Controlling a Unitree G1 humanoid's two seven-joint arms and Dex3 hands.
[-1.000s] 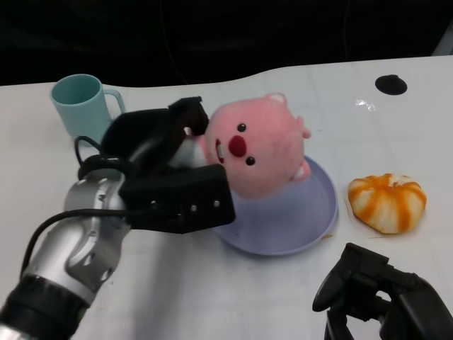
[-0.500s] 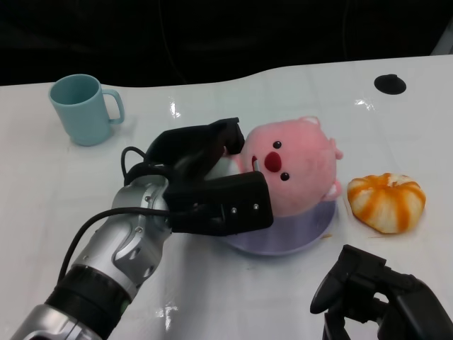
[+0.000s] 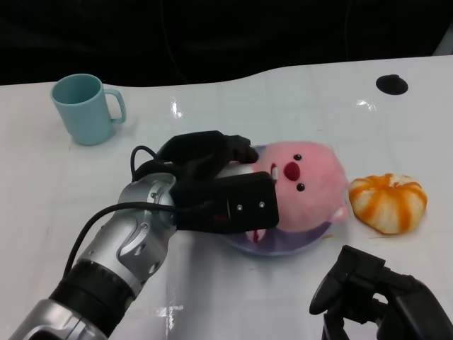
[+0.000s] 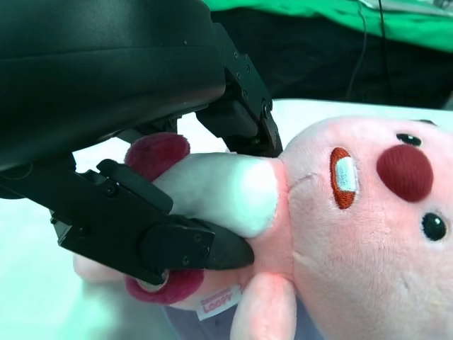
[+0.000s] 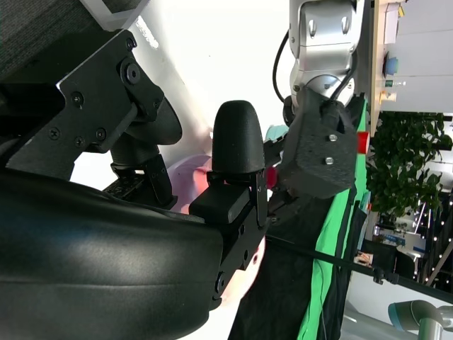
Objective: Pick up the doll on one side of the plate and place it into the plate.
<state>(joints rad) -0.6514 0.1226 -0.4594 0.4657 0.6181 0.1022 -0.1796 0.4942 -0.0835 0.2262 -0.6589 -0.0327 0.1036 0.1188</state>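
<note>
A teal mug (image 3: 86,108) stands upright at the far left of the white desk (image 3: 212,99), handle pointing toward the middle, well apart from everything else. Next comes the left hand (image 3: 212,180), reaching in on its silver forearm (image 3: 120,255); its black fingers (image 4: 163,237) are opening around the white belly and red feet of the pink doll (image 3: 304,188). The left wrist view shows the fingers opening on either side of the doll's body, with the face just beyond the fingertips. The doll lies tilted on its side over the lilac plate (image 3: 304,241), face turned up and to the right, covering most of the plate so that only the near rim shows; whether it fully rests on the plate cannot be told. Just beside the plate's right edge sits an orange-and-white striped pumpkin-shaped toy (image 3: 388,202). At the lower right, the right hand (image 3: 379,297) hovers low over the desk, fingers curled inward with nothing in them. A small black disc (image 3: 391,84) lies at the far right edge of the desk.
</note>
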